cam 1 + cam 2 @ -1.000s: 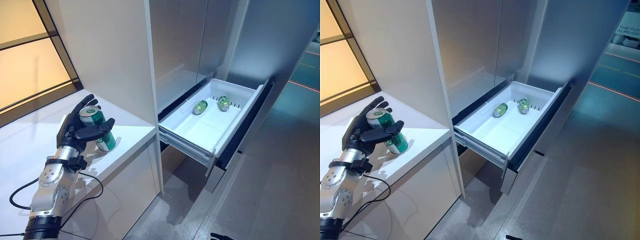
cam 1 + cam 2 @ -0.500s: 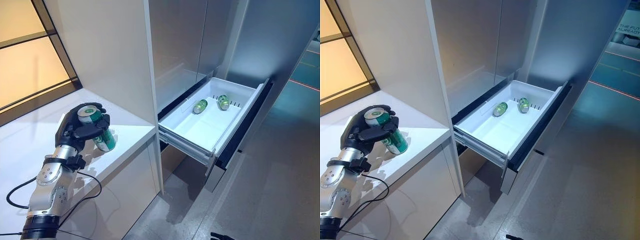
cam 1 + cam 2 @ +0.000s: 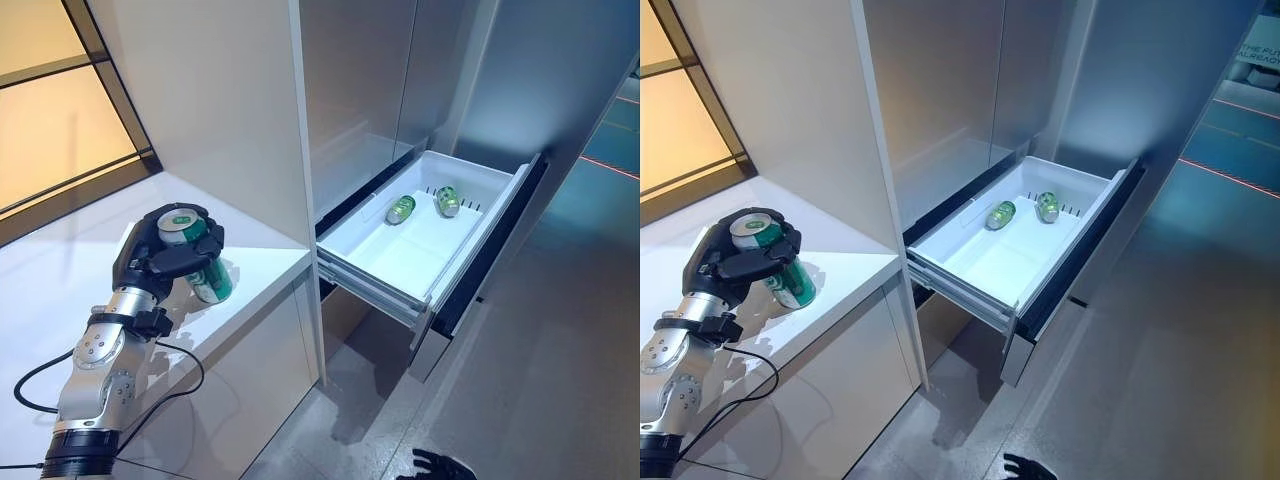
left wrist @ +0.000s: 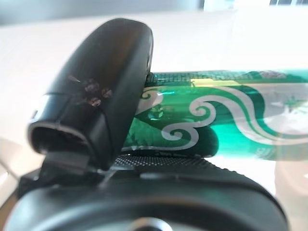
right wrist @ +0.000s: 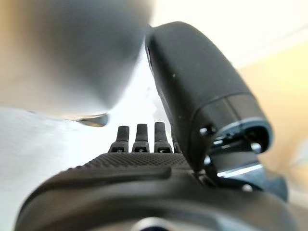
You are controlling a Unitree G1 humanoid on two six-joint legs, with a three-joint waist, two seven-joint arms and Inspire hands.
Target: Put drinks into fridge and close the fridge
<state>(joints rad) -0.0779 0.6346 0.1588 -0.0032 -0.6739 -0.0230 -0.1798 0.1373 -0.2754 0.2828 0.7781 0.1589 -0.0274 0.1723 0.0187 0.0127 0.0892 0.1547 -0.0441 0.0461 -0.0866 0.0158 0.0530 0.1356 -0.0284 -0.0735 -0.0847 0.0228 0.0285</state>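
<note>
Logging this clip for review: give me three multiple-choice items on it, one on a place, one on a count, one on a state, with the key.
1. Where is the can that the left robot hand holds?
A. Over the white counter
B. Inside the drawer
C. On the floor

2. How many green cans lie in the open fridge drawer?
A. None
B. Two
C. Four

3. What state is the fridge drawer in?
A. Pushed shut
B. Pulled out
C. Taken off its rails

Key: 1 A, the left robot hand is curled round the green can above the white counter. 2 B, one can and a second can lie on their sides at the drawer's far end. 3 B, the fridge drawer stands out from the cabinet with its inside showing.
</note>
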